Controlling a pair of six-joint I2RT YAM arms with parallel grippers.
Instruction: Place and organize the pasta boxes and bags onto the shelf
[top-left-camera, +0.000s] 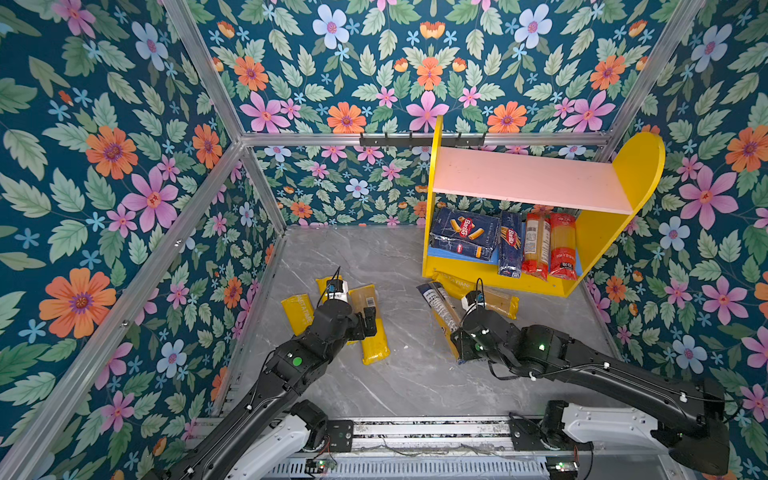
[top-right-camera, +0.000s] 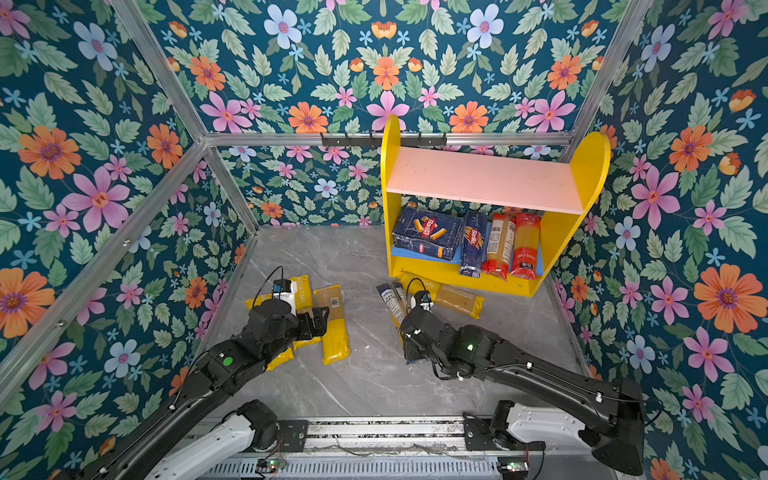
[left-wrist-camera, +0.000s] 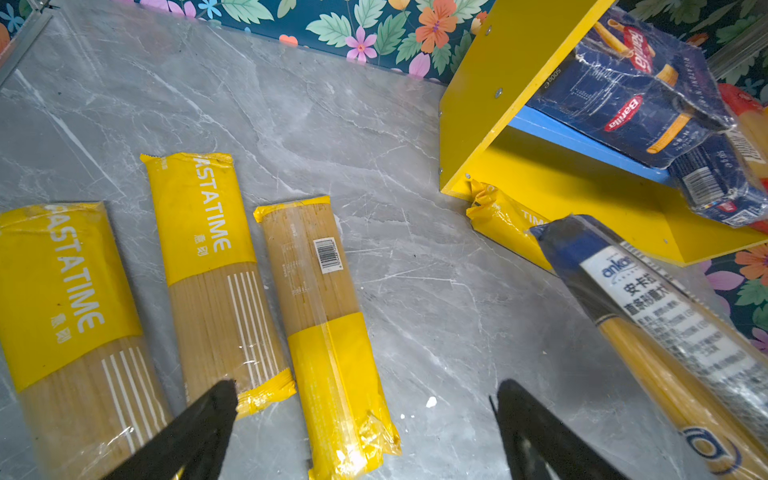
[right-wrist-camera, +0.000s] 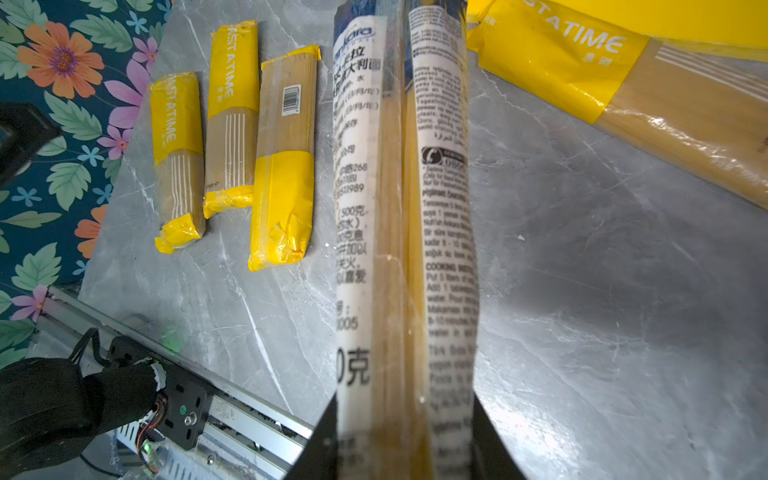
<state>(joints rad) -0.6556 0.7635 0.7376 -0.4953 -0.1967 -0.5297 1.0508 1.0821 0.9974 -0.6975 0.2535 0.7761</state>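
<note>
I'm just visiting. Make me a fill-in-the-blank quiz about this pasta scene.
The right gripper is shut on the bag with the ____ label.
The Barilla boxes sit on the ____ board of the shelf.
The left gripper is ____, over the yellow-ended bags.
____ red-ended bags are shelved.
Missing: white; blue; open; two.

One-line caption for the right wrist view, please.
Right gripper shut on the white-labelled spaghetti bag, with three yellow-ended bags lying side by side on the grey table.
</note>
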